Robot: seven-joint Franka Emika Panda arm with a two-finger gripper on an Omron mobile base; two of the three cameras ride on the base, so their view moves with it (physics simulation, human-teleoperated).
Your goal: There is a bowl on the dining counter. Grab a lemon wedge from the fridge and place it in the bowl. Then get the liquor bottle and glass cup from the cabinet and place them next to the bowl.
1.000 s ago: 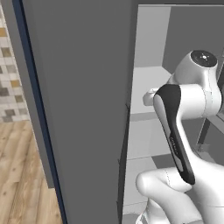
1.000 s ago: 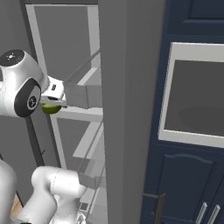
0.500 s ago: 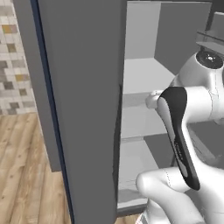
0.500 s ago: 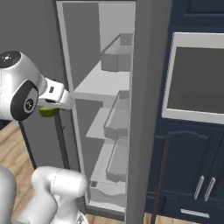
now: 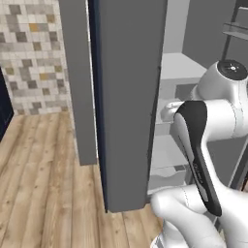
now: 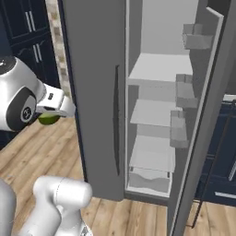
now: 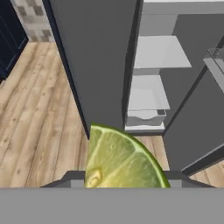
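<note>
- One lemon wedge (image 7: 122,159), green-rimmed, sits clamped in the pincer (image 6: 55,109), well out in front of the fridge (image 6: 97,83) over the wood floor (image 5: 43,184).
- One fridge door hangs open, showing three white shelves (image 6: 159,69) and three door bins (image 6: 184,92).
- No readable labels or writing anywhere.

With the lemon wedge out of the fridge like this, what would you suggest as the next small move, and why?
Probably keep the grip and carry on turning the base away from the fridge toward the dining counter. The gripper holds the lemon wedge clear of the shelves, over the wood floor. The right-hand fridge door stands open, so closing it may come first.
</note>
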